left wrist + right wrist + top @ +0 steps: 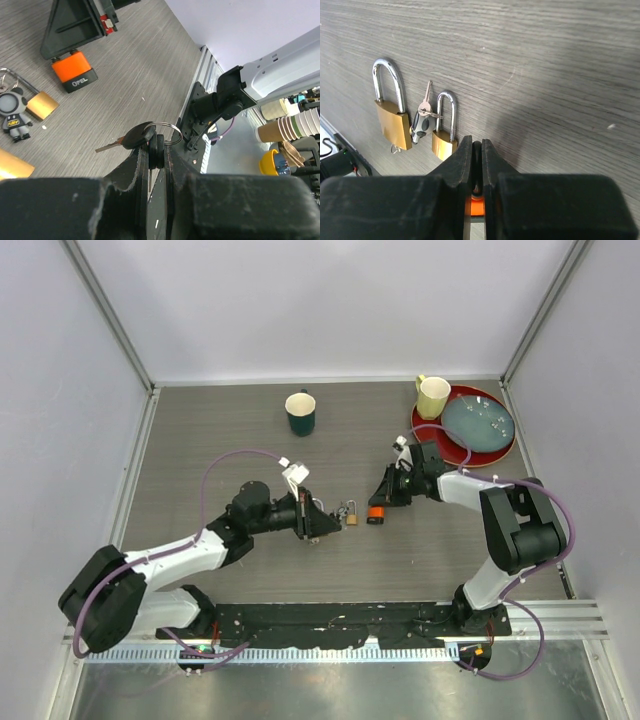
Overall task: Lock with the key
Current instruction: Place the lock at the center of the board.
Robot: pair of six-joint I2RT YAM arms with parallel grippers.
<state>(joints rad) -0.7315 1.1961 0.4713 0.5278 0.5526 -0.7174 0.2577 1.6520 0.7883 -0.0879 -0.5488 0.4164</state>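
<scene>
My left gripper is shut on a black-headed key that hangs with a second key on a ring; its blade points left, well above the table. My right gripper is shut on the shackle of an orange padlock, whose body shows below the fingers in the left wrist view and between them in the right wrist view. The key tip is a short way from the orange padlock, not touching it.
A small brass padlock with a toy-figure keychain lies between the grippers, and a larger brass padlock lies beside it. A dark green mug stands at the back. A yellow mug and a teal plate sit on a red tray.
</scene>
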